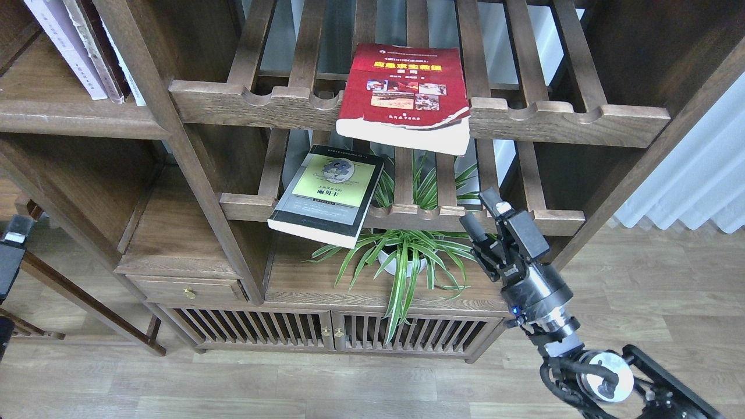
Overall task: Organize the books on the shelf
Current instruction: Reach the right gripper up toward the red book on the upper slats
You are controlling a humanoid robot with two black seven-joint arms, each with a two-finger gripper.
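Note:
A thick red book [407, 93] lies flat on the upper slatted rack, its white page edge hanging over the front rail. Lower down, a black-grey book [329, 195] with a yellow-green panel rests tilted on the lower rack and overhangs its front rail. At the top left a white-lilac book [61, 46] stands among others on the solid brown shelf [70, 119]. My right gripper [481, 211] is open and empty in front of the lower rack's rail, right of the black-grey book and below the red one. My left gripper [13, 235] only peeks in at the left edge.
A potted spider plant [407, 256] stands under the lower rack, its leaves spreading beside my right gripper. Below it are slatted cabinet doors [326, 331] and, to the left, a small drawer [186, 288]. A white curtain [692, 186] hangs on the right. Wooden floor lies in front.

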